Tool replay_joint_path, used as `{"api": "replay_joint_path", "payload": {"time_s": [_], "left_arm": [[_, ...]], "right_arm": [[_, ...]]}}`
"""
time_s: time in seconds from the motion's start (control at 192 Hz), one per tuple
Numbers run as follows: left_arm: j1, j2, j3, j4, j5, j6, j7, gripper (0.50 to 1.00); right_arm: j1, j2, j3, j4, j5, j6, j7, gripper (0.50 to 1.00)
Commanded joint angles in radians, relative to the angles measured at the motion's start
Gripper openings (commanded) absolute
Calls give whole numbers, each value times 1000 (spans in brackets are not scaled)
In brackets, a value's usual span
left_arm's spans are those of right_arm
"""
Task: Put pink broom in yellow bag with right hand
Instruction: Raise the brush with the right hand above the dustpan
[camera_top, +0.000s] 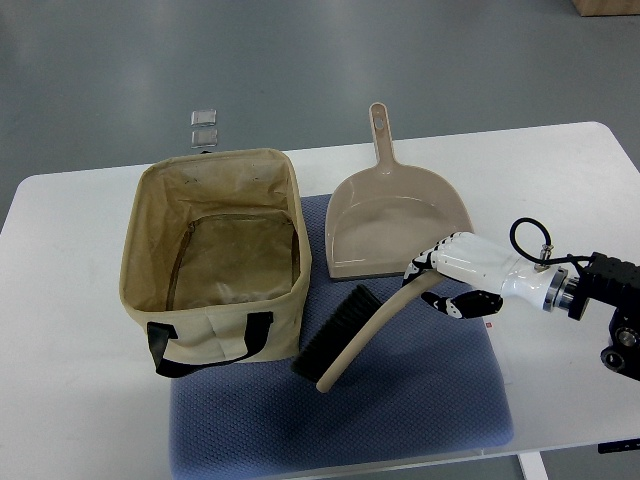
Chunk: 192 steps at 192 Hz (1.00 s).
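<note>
Top view is all I have to work from, so I read it from the left edge across. On the white counter (70, 300) I see no left arm anywhere. First comes the yellow bag (215, 265), a tan-yellow fabric box standing open with its mouth up; its black handle (205, 345) loops over the near wall, and the near right corner sits on the blue mat (400, 400). Behind the bag, just off the far edge of the counter, two small clear blocks (204, 128) lie on the grey floor. Right of the bag, on the mat, lies the broom (350, 340): its dark bristles (330, 335) lie close to the bag's near right corner, and the beige-pink stick runs from the low end near the middle of the mat up and to the right. Above the broom the matching dustpan (395, 225) lies flat, partly on the mat, its grip pointing away from me. Farther right, the right hand (452, 275) comes in from the right edge on its white and black forearm. I see its fingers (435, 262) curled around the upper end of the broom's stick, thumb below, so the hand is gripping the broom while the brush end rests on the mat, outside the bag.
</note>
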Motion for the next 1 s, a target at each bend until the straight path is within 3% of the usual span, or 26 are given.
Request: {"api": "replay_joint_path", "payload": {"time_s": [0.0,0.146,0.418,0.647,0.997], "left_arm": [[0,0,0,0,0,0,-1,1000],[0,0,0,0,0,0,0,1000],[0,0,0,0,0,0,0,1000],[0,0,0,0,0,0,-1,1000],[0,0,0,0,0,0,0,1000]], "right_arm": [[15,-15,31,-1,45,-1,0,500],[61,-58,42,-14,134,0,0,500],[171,-83,116,-179,203,20,3,500],[267,-61,192,-267,205,118,3,500],[388,160,175,-253,107,137,-3,500]]}}
